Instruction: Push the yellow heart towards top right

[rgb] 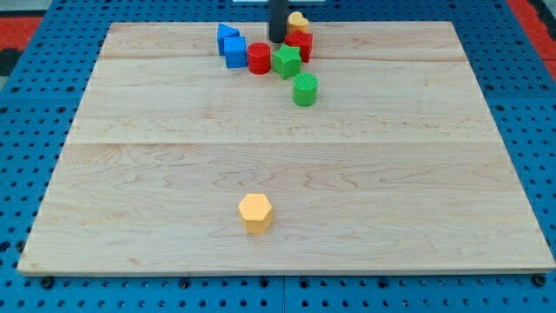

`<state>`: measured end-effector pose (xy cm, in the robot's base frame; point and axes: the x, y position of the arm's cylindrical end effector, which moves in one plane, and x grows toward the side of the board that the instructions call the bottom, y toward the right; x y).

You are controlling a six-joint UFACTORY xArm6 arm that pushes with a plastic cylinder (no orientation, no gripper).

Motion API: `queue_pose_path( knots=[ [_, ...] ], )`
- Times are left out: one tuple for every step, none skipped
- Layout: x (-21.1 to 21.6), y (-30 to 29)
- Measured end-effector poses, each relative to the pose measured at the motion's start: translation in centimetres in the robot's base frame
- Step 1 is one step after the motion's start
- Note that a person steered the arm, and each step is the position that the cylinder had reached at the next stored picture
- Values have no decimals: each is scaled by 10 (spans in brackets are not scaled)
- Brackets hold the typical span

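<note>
The yellow heart (pixel 299 19) sits near the board's top edge, partly hidden behind the rod and a red block (pixel 301 45). My tip (pixel 276 40) is just left of the heart, close to it or touching it; I cannot tell which. A red cylinder (pixel 259 58) and a green star (pixel 286 62) lie just below the tip.
Two blue blocks (pixel 232 46) stand left of the red cylinder. A green cylinder (pixel 305 89) sits below the cluster. A yellow hexagon (pixel 255 212) lies alone near the view's bottom. The wooden board (pixel 417 174) rests on a blue pegboard.
</note>
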<state>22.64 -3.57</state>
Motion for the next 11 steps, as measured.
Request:
queue_pose_path(
  knots=[
    [-29, -36],
    [-34, -32],
    [-32, 55],
    [-30, 128],
    [12, 184],
    [85, 192],
    [56, 266],
    [-31, 298],
    [-35, 275],
    [-35, 185],
    [-15, 152]
  ],
)
